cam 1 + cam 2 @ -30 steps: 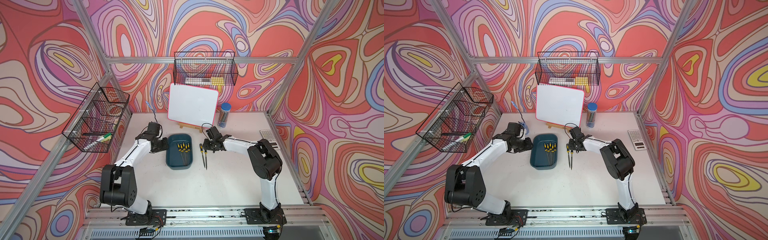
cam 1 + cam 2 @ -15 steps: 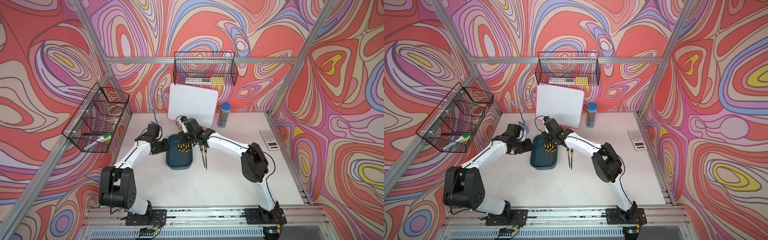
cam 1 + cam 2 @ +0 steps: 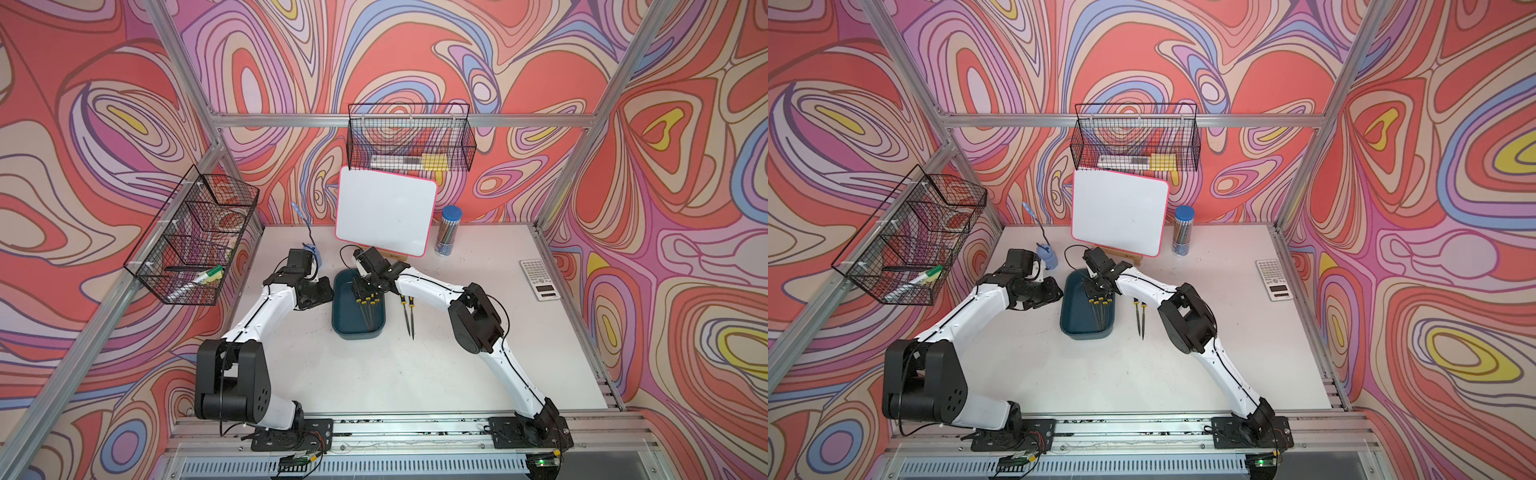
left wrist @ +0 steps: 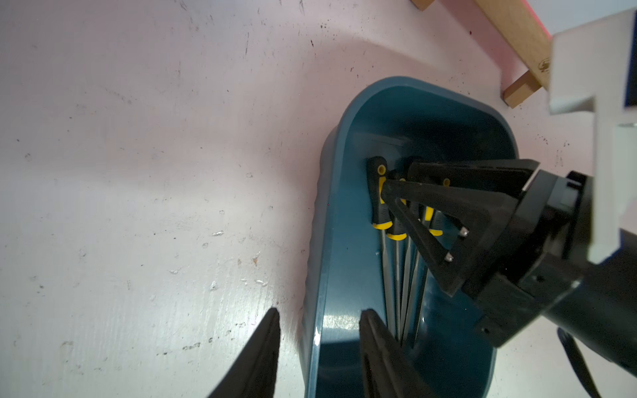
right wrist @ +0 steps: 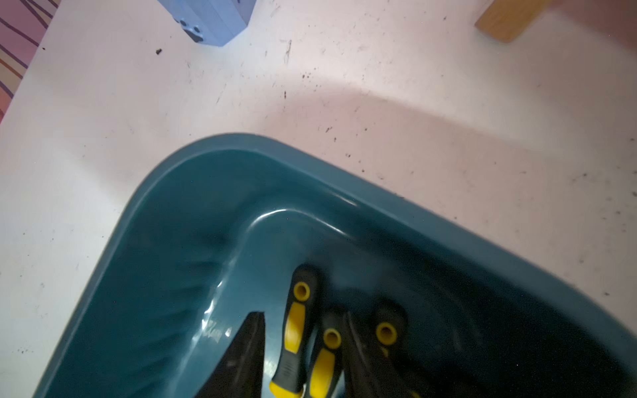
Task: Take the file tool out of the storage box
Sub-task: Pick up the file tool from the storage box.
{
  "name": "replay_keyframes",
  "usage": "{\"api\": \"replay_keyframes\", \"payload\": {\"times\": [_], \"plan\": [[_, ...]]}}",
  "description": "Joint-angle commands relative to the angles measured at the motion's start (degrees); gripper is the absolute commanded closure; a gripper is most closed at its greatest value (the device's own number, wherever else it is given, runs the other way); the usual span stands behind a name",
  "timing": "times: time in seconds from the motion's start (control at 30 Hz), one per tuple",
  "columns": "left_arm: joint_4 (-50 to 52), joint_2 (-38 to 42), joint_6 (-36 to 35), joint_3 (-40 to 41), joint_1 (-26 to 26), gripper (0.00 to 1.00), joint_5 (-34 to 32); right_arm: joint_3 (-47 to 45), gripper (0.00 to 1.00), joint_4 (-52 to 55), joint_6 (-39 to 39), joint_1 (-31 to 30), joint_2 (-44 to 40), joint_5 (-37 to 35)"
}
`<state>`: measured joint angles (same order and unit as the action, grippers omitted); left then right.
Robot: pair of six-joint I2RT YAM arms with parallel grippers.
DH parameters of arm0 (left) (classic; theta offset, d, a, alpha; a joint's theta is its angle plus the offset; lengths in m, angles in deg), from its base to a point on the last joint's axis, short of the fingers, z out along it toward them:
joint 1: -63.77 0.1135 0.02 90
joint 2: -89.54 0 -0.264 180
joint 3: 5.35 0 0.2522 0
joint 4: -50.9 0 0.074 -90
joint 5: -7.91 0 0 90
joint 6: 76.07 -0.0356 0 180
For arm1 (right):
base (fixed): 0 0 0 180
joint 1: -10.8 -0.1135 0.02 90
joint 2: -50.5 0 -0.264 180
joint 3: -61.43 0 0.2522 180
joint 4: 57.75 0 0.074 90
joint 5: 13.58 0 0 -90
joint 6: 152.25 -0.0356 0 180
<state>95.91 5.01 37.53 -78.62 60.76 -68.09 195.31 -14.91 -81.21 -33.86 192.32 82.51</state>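
The dark teal storage box [image 3: 345,328] [image 3: 1075,324] sits mid-table with several black-and-yellow-handled file tools [image 3: 368,309] [image 3: 1100,311] lying in it. My right gripper [image 5: 303,315] [image 3: 361,286] is down inside the box's far end. It is open, with two file handles [image 5: 296,320] between its fingers and a gap at one side. My left gripper [image 4: 320,312] [image 3: 322,291] is part open, hovering beside the box's left wall [image 4: 317,241], with nothing between its fingers. Two more files [image 3: 407,311] [image 3: 1139,318] lie on the table right of the box.
A whiteboard [image 3: 384,212] on a wooden stand is just behind the box, with a pencil jar [image 3: 449,235] to its right. A blue lamp [image 3: 313,253] stands behind my left wrist. A calculator [image 3: 539,279] lies far right. Wire baskets [image 3: 195,237] [image 3: 409,141] hang on the walls.
My right gripper swung left from the two files on the table to the box's far end and dipped among the handles, its jaws narrowing. The left arm stayed put.
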Motion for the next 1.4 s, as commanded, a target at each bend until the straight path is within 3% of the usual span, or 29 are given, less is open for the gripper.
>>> {"api": "replay_keyframes", "payload": {"times": [0.0,0.3,0.97,1.37], "plan": [[0.9,0.6,-0.8,0.6,0.3,0.57,0.4,0.5,0.62,1.0,0.1,-0.1,1.0,0.5],[1.5,0.7,-1.5,0.8,0.3,0.57,-0.3,0.2,0.62,-1.7,1.4,-1.0,0.1,0.0],[2.3,0.6,-2.5,0.3,0.3,0.57,-1.0,4.6,0.63,3.5,1.6,-1.7,6.0,-0.1],[4.1,0.5,-3.4,-1.5,0.3,0.57,-1.7,4.7,0.83,2.3,-0.7,-2.1,6.0,-0.9]]}}
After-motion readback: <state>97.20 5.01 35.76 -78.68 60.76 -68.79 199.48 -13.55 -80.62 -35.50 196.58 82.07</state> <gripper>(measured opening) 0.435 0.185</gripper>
